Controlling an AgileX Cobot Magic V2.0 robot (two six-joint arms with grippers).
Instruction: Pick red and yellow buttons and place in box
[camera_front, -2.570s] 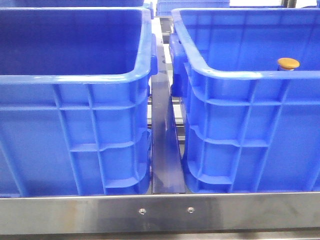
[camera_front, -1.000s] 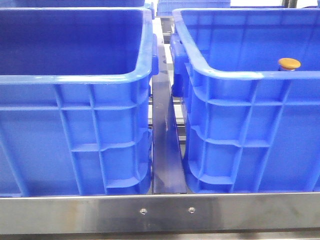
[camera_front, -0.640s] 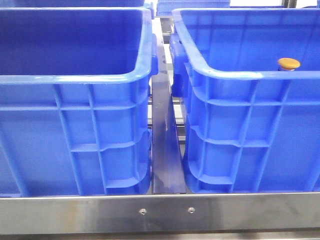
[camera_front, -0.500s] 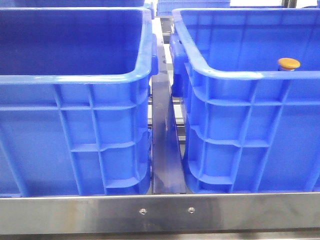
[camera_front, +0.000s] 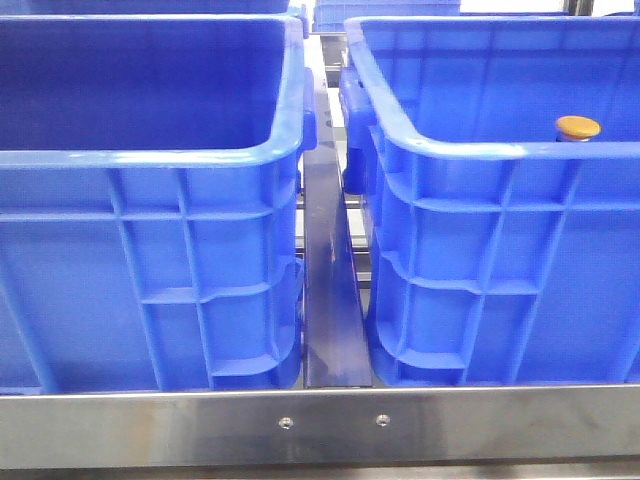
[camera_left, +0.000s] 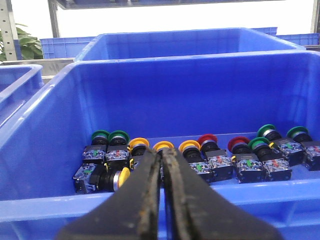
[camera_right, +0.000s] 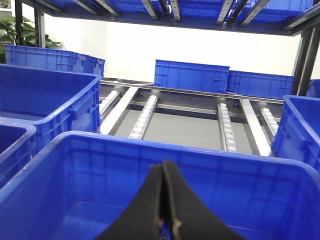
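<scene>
The left gripper (camera_left: 161, 155) has long, tapered black fingers with worn, brownish inner edges. The right gripper (camera_right: 162, 167) looks alike: black, tapered, scuffed along the seam

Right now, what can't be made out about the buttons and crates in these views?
- Front view: the left crate floor is hidden by its near wall; only one yellow button cap peeks over the right crate rim.
- Left wrist view: the left gripper fingers cover part of the button row.
- Right wrist view: no buttons visible.

No readable text, labels, brands or numbers anywhere. Crates (camera_front: 480, 250) plain, unmarked. Button blocks (camera_left: 200, 167) in left wrist view carrying tiny red and green marks, too small to read. Steel rail (camera_front: 320, 425) along front edge blank, two screws only.
</scene>
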